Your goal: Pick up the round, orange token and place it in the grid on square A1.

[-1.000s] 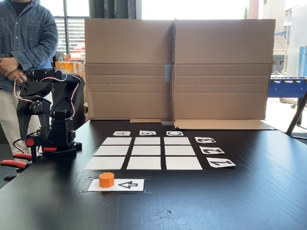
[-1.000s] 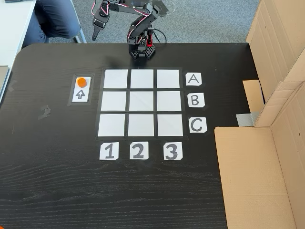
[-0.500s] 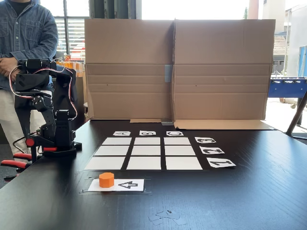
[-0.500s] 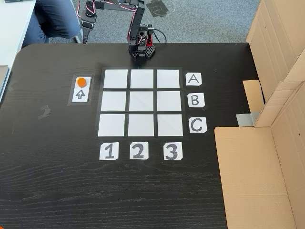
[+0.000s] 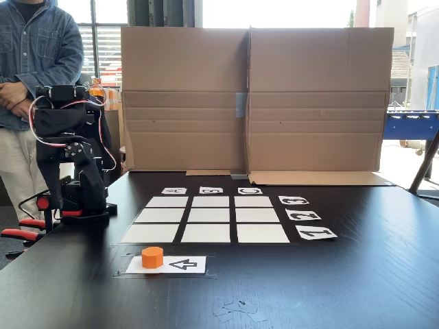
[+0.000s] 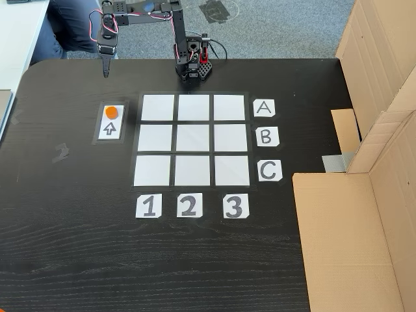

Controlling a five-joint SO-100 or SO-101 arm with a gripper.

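Labels A, B, C, 1, 2, 3 edge the grid (image 6: pixel 192 140)

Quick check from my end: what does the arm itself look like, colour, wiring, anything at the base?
The arm is matte black plastic with boxy servo segments. Red-and-white cables loop loosely along it. Its slim black gripper tapers to a point. Red clamps with a red knob fix the base to the table edge.

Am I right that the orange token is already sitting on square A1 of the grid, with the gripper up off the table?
Not quite. The token is not on square A1; in the fixed view from above it sits on the arrow card just left of the grid. The gripper is indeed off the table, beyond the card.
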